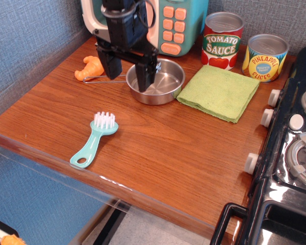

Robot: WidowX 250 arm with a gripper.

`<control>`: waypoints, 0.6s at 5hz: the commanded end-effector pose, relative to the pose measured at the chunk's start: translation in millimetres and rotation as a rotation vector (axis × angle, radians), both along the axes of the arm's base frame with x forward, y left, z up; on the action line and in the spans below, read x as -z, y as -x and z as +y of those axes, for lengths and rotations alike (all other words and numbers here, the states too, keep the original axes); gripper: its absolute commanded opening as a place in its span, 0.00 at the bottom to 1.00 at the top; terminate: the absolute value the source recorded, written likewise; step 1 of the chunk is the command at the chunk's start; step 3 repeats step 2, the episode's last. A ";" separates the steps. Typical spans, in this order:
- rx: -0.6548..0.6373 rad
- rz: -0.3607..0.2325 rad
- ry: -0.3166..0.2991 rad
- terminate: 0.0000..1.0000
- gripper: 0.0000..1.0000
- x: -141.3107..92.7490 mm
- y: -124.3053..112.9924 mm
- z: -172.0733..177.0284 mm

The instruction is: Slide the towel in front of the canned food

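Observation:
The light-green towel [219, 92] lies flat on the wooden counter, right in front of the two tins. The red-white-green tomato sauce tin [222, 42] and the shorter yellow-blue pineapple slices tin [264, 57] stand behind it by the back wall. My gripper [128, 71] is black, open and empty. It hangs above the handle side of the steel pan [157, 80], well left of the towel.
An orange toy croissant [91, 67] lies left of the pan handle. A teal dish brush [94, 140] lies near the front left. A toy microwave [169, 23] stands at the back. A black toy stove [292, 153] borders the counter on the right.

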State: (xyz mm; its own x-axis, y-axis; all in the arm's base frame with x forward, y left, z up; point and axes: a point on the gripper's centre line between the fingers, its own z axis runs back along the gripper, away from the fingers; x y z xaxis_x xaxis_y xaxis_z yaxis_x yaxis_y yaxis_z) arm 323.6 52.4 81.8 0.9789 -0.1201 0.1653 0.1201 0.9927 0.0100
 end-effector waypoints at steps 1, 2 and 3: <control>0.013 -0.033 -0.012 0.00 1.00 -12.5 5.4 6.8; 0.013 -0.033 -0.012 1.00 1.00 -12.5 5.4 6.8; 0.013 -0.033 -0.012 1.00 1.00 -12.5 5.4 6.8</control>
